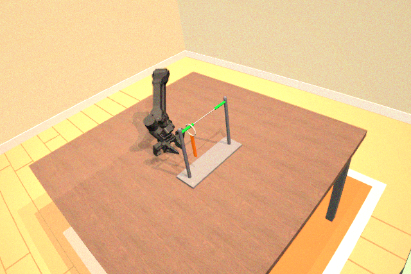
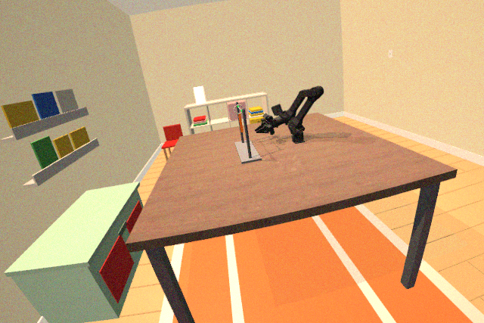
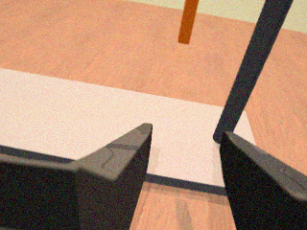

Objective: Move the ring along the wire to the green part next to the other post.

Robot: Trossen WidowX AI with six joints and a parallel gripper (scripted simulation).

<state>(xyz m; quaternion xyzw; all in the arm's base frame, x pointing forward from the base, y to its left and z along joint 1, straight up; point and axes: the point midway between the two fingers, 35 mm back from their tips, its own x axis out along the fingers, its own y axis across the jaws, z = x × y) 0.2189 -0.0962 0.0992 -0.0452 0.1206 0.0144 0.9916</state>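
A brown wood-grain table (image 1: 252, 178) carries a flat grey base (image 1: 212, 161) with two dark round posts. The near post (image 1: 184, 153) stands between the gripper (image 1: 171, 149) and the orange handle (image 1: 193, 146); in the wrist view this post (image 3: 253, 67) rises just ahead of one dark, wedge-shaped finger (image 3: 259, 177), its foot on the pale base (image 3: 96, 125). The far post (image 1: 227, 120) stands well apart at the other end. A thin grey wire (image 1: 203, 117) runs between the post tops, with a green part (image 1: 185, 128) at the near post and another (image 1: 219, 105) at the far one.

The pale ring (image 1: 191, 129) hangs on the near green part, close to the near post, and its handle hangs straight down beneath it. In the wrist view the handle's lower end (image 3: 188, 21) shows high up and beyond the fingers, apart from them, not between them.

The jaws stand partly closed with a gap, holding nothing. The gripper hovers low over the table, just beside the base, pointing toward it.
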